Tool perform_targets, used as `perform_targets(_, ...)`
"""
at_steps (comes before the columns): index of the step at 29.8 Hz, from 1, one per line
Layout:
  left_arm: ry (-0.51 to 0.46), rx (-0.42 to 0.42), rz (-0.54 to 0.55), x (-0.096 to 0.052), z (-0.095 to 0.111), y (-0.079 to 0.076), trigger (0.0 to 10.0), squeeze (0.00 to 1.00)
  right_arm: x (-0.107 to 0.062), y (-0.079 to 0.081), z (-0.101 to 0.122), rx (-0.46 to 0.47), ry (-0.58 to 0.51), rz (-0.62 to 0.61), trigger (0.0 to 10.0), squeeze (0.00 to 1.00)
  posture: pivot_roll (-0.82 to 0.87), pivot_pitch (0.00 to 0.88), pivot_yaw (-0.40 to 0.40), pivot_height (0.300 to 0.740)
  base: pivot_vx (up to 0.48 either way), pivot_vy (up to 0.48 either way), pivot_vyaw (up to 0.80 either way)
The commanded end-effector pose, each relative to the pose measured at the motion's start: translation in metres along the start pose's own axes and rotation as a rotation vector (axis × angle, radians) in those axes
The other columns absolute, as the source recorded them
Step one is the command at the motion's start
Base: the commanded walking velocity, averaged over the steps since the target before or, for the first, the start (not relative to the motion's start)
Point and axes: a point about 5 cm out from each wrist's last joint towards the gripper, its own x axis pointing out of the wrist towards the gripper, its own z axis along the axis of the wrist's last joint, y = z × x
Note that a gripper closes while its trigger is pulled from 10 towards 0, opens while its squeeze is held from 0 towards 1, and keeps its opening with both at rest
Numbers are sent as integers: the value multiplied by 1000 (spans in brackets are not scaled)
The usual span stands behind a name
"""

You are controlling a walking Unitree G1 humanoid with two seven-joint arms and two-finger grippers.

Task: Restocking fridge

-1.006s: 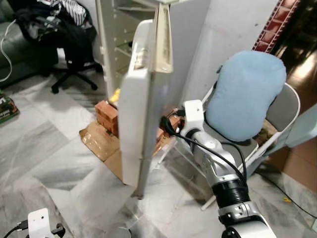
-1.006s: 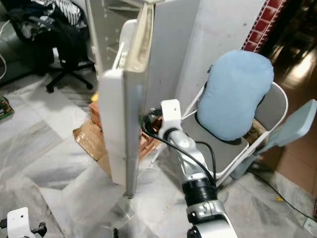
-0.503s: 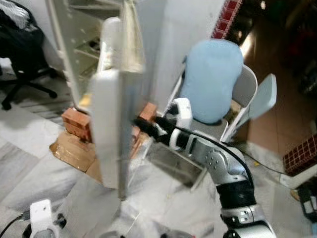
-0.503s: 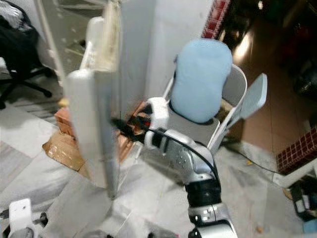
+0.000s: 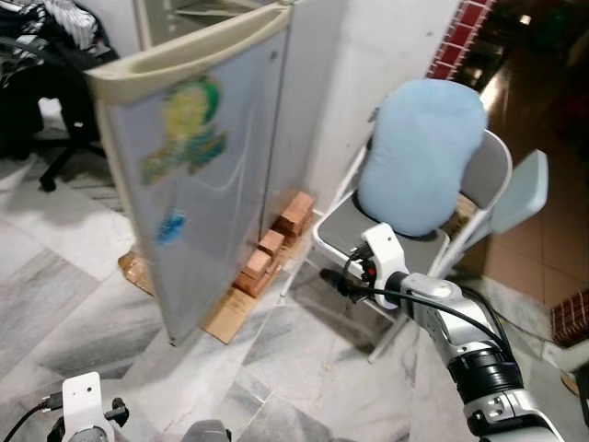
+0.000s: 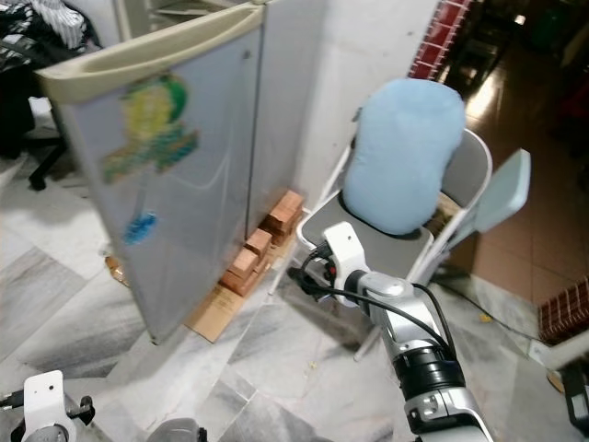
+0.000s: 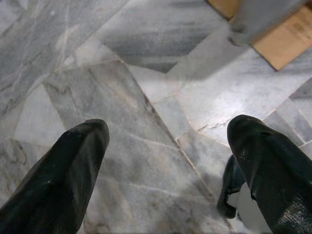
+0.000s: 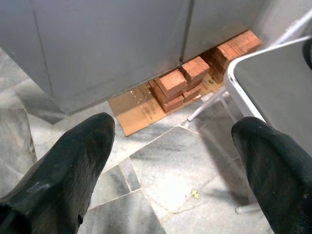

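1. While the fridge door [image 5: 198, 184] stands swung most of the way round toward the cabinet in the left eye view, the right claw [image 5: 354, 276] hangs in front of the folding chair [image 5: 391, 244], well clear of the door. Risk one: if the door is not latched, it could drift open again with nothing pressing on it.
2. Over to the right eye view: the fridge sits propped on bricks [image 6: 267, 235] and cardboard [image 6: 216, 318]. A hard shove on that door could rock the whole cabinet on its stack. The blue cushion [image 6: 405, 152] sits just behind the arm, so a careless elbow might knock it off the seat.
3. Left wrist view: the left claw [image 7: 165, 161] is spread wide, holding nothing, pointing down at the marble floor [image 7: 146, 83]. No trouble here; it idles low.
4. Right wrist view: the right claw's fingers [image 8: 63, 165] are also wide apart and empty, looking at the bricks and the chair's seat edge. Swinging back toward the door from here, a finger could snag the chair leg.
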Motion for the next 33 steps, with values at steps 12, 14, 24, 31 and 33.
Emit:
perform_targets(12, 0, 20, 10, -5, -10, 3, 10000, 0, -3, -11, -6, 44, -50, -118, 10000, 0, 118, 0, -86, 740, 0, 0, 0)
perform_targets(14, -21, 16, 20, -6, -8, 4, 10000, 0, -5, -14, -5, 50, -62, -146, 10000, 0, 117, 0, -90, 740, 0, 0, 0)
perform_targets(24, -163, 33, 27, -5, 21, 8, 10000, 0, -17, -25, -13, 140, -131, -331, 10000, 0, 112, 0, -83, 740, 0, 412, 0)
perform_targets(31, -192, 45, 17, -6, 26, 7, 10000, 0, -19, -28, -16, 157, -128, -352, 10000, 0, 107, 0, -83, 740, 0, 480, 0)
perform_targets(33, -197, 45, 14, -7, 27, 6, 10000, 0, -20, -28, -17, 158, -128, -357, 10000, 0, 107, 0, -83, 740, 0, 480, 0)
